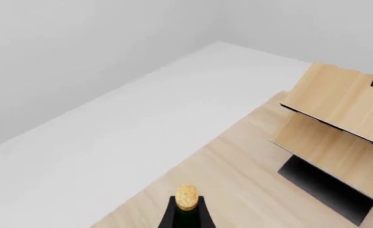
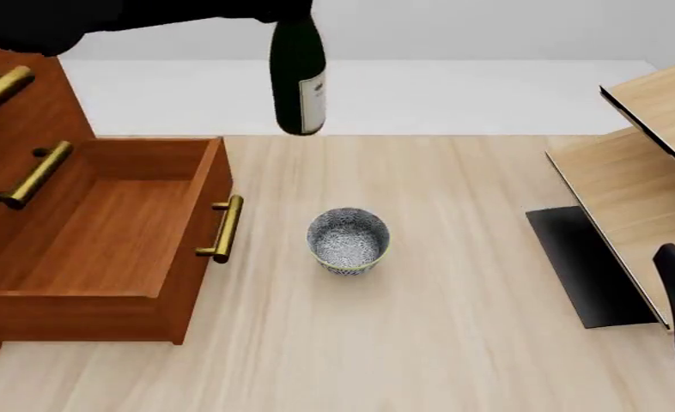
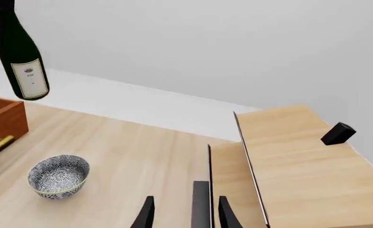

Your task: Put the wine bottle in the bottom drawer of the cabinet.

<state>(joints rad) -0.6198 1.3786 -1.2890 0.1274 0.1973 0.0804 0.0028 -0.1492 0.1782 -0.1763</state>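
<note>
The tall dark green glass wine bottle [image 2: 297,73] w/ white label hangs upright in the air, well above the light wood table [image 2: 453,343], carried by the left arm from up top; its tan cork [image 1: 186,196] shows in the left wrist view. The left gripper's fingers show in the left wrist view, closed around the bottle's neck.

The wide reddish-brown wooden bottom drawer [image 2: 97,227] w/ brass bar handle [image 2: 223,228] stands pulled out of the big reddish-brown cabinet [image 2: 22,120], open and bare inside. Bottle sits right of and beyond the drawer's right wall, far side of the blue-patterned ceramic bowl [image 2: 348,239].

Step in hand looks like transport, approx midway. Next move likely needs shifting the bottle left and nearer, over the drawer cavity, then lowering; it's tall, drawer shallow, so prob. laying it down.

Right gripper [image 3: 183,213] idles w/ fingers spread, holding nothing, near the pale light-wood shelf unit [image 2: 647,172] at right.
</note>
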